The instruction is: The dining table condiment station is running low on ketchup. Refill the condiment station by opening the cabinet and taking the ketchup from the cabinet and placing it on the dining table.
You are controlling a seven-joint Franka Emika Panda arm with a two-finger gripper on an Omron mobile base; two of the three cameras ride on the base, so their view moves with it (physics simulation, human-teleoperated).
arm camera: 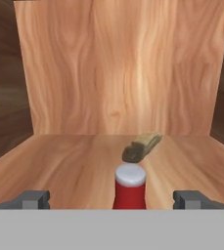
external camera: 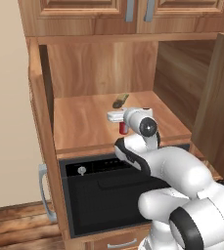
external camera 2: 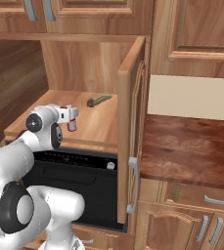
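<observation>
The cabinet [external camera: 103, 73] stands with both doors swung open, and its wooden shelf [arm camera: 59, 166] carries the ketchup [arm camera: 130, 189], a small red bottle with a white cap, standing upright near the front. My gripper [arm camera: 112, 199] is open at the shelf's front edge, one fingertip on each side of the bottle and clear of it. From the base views the hand [external camera: 119, 118] covers most of the ketchup [external camera: 123, 129], leaving a red patch below it. The ketchup [external camera 2: 72, 126] sits between my gripper's open fingers. The dining table is out of view.
A dark olive oblong item [arm camera: 141, 147] lies behind the bottle, towards the cabinet's back wall. The open right door [external camera 2: 132, 122] juts out beside the arm. A black oven [external camera: 103, 195] sits under the shelf. A reddish wood counter [external camera 2: 191, 146] lies to the right.
</observation>
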